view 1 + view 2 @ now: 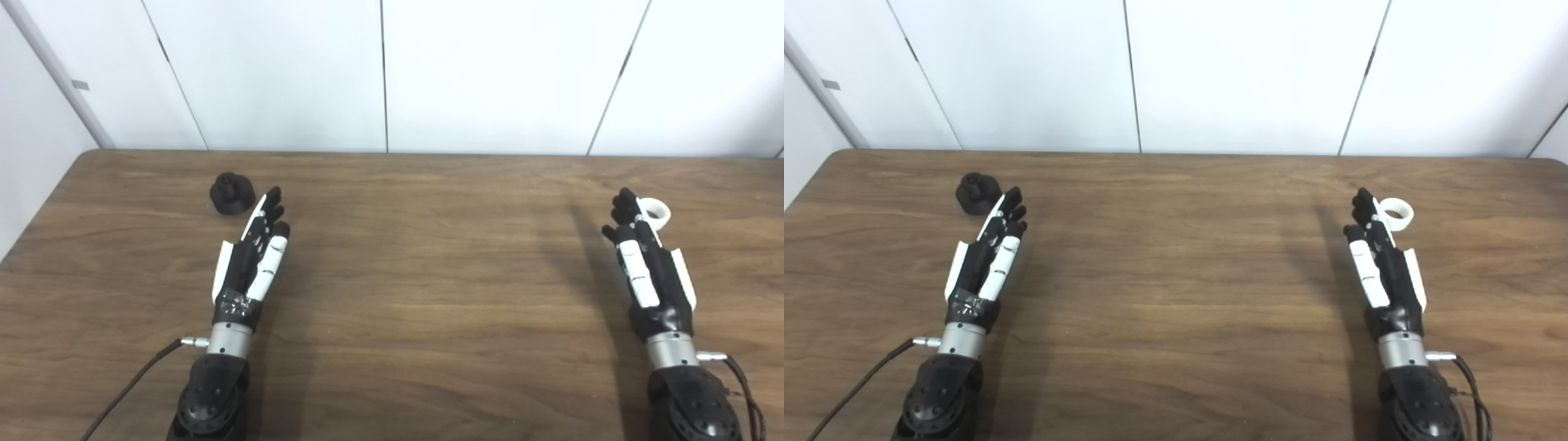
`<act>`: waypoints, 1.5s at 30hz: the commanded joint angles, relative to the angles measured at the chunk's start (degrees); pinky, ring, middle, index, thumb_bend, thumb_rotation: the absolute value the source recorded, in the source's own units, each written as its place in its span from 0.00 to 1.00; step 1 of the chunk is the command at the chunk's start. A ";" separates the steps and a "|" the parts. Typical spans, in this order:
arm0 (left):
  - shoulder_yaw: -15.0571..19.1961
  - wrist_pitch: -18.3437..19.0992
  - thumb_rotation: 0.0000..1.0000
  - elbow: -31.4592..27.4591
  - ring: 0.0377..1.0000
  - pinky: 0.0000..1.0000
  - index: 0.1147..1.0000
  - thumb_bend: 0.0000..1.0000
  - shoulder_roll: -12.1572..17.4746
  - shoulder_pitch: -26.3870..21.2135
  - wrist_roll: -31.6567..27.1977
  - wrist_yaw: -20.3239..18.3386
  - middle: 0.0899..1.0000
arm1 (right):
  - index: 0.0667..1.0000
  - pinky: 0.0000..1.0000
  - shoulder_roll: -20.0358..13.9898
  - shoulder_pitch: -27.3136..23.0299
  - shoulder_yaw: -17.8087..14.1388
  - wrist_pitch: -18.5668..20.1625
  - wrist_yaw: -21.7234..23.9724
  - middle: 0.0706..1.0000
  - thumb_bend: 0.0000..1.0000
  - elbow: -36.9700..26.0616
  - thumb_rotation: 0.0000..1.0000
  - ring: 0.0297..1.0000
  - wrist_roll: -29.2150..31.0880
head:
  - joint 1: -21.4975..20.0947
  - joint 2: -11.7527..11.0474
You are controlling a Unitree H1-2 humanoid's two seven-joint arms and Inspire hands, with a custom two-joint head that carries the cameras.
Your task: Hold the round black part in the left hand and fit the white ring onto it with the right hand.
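The round black part rests on the wooden table at the far left, just beyond and left of my left hand. That hand lies flat with its fingers straight, holding nothing. The white ring lies on the table at the far right, partly hidden behind the fingertips of my right hand. The right hand is also stretched out, fingers extended, empty. In the right eye view the ring is still slightly covered by the right hand, and the black part sits just beyond the left hand.
A white panelled wall rises right behind the table's far edge. Cables run from both wrists toward the near edge. Bare wood stretches between the two hands.
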 commanded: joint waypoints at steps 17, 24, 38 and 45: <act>0.46 -4.64 0.77 4.64 0.96 0.93 0.96 0.53 0.08 1.26 -0.46 0.27 0.97 | 0.95 0.93 0.81 1.26 0.37 -2.78 -0.44 0.96 0.34 2.07 0.80 0.98 -0.27 | -0.38 -1.29; 2.05 -6.89 0.75 4.31 0.94 0.88 0.94 0.54 1.26 1.00 4.09 3.58 0.95 | 0.95 0.97 0.79 1.42 0.33 -2.47 -0.17 0.97 0.37 2.48 0.80 0.99 0.37 | 0.96 -2.20; 3.75 -13.84 0.28 13.36 0.90 0.83 0.94 0.70 4.83 -3.99 22.57 27.50 0.92 | 0.94 0.91 0.31 0.97 0.25 -3.52 -0.18 0.95 0.39 5.09 0.77 0.97 0.25 | 4.24 -5.08; 0.02 -13.83 0.23 22.49 0.95 0.89 1.00 0.76 9.78 -9.03 25.78 39.33 0.98 | 0.94 0.91 -0.30 0.74 0.17 -4.85 0.13 0.95 0.36 6.55 0.79 0.96 0.26 | 7.00 -6.18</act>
